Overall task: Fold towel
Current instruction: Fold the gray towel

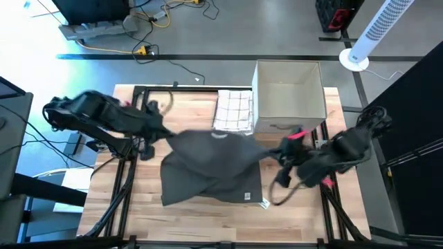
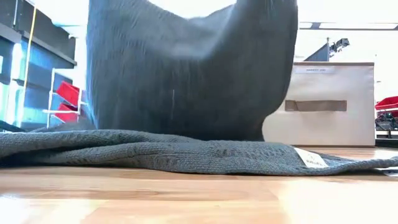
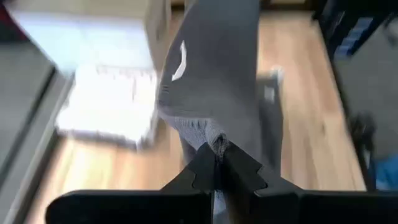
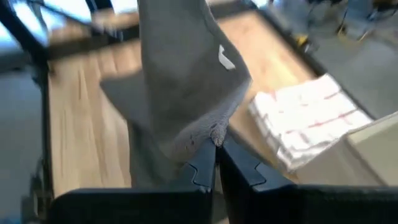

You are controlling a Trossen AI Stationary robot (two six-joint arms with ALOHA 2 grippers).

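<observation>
A dark grey towel (image 1: 211,162) is spread across the middle of the wooden table. Its near part, with a white label (image 1: 247,197), lies flat on the wood. Its far part is raised and hangs like a curtain in the low view (image 2: 186,68). My left gripper (image 1: 164,133) is shut on the raised edge's left corner. My right gripper (image 1: 272,153) is shut on its right corner. My left gripper pinches the towel's raised left corner (image 3: 217,144) between its two fingers, coming from the table's left. The cloth runs from the fingers across to the other gripper and down to the table, where the near part lies. My right gripper pinches the towel's raised right corner (image 4: 216,133) between its two fingers, coming from the table's right. The hemmed edge bunches at the fingers. The cloth falls away from them to the part lying on the wood.
A folded white checked cloth (image 1: 233,111) lies at the table's far edge, just behind the towel. A beige fabric box (image 1: 289,97) stands to its right, at the far right. Bare wood (image 1: 208,218) shows along the near edge.
</observation>
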